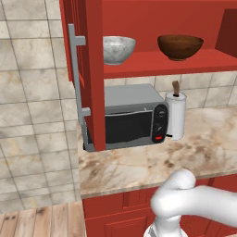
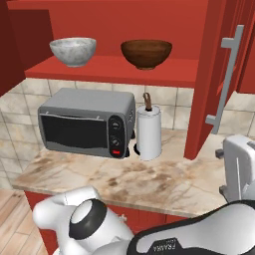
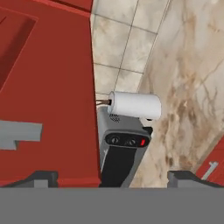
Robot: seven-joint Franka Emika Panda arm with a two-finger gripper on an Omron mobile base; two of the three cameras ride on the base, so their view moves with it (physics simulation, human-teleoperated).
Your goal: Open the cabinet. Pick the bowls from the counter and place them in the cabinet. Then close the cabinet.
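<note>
Bowls sit side by side on the red inner shelf of the cabinet [image 1: 152, 69] — the marble-look bowl [image 1: 118, 48] toward the left door, the wood-look bowl [image 1: 180, 46] well apart from it toward the right, both upright and set back from the shelf's front edge, which should let the doors swing shut without catching a rim. Nothing of theirs is left on the table [image 1: 152, 162], where a microwave [image 1: 129, 118] and a paper towel roll [image 1: 176, 115] stand against the tiled wall.

Both doors are open. The left door [image 1: 92, 74] stands edge-on to the left base camera, its grey bar handle [image 1: 76, 74] facing outward and easy to reach. In the hand view the tool [image 3: 112, 179] is released and empty, its tips spread wide, looking past the right door's red panel at the microwave below. By the look of it, closing the cabinet is what remains — the tool seems placed near the right door for that.
</note>
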